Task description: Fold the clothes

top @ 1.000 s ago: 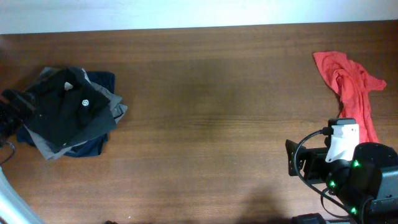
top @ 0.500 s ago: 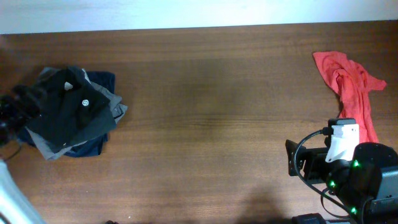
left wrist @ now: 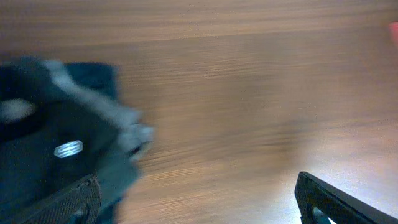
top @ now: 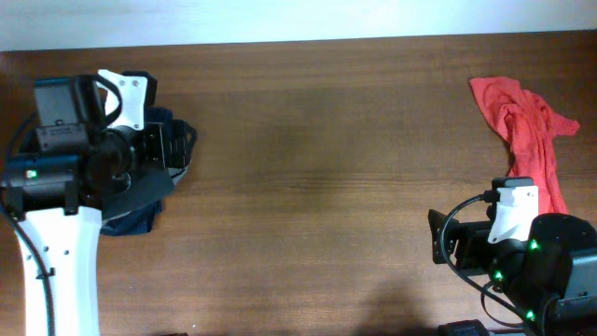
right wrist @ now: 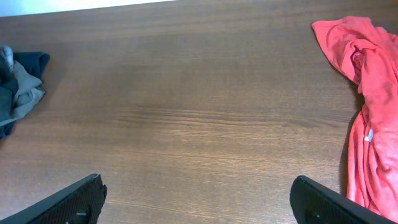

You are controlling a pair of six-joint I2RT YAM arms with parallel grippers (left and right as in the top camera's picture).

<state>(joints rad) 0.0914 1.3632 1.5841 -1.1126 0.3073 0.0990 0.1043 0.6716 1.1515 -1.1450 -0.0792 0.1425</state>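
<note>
A pile of dark clothes (top: 140, 203), black, grey and navy, lies at the table's left side, mostly covered by my left arm in the overhead view. It also shows in the left wrist view (left wrist: 43, 143) and, small, in the right wrist view (right wrist: 15, 87). A crumpled red garment (top: 527, 126) lies at the far right and shows in the right wrist view (right wrist: 373, 93). My left gripper (top: 182, 147) hovers over the pile's right edge, open and empty (left wrist: 196, 186). My right gripper (top: 438, 247) is open and empty near the front right (right wrist: 196, 186), apart from the red garment.
The brown wooden table (top: 326, 168) spans the whole view, with a white wall strip along its far edge. My right arm's base (top: 536, 271) sits at the front right corner.
My left arm has swung in from the left edge and now hangs over the dark pile. The right arm and both garments have not moved.
</note>
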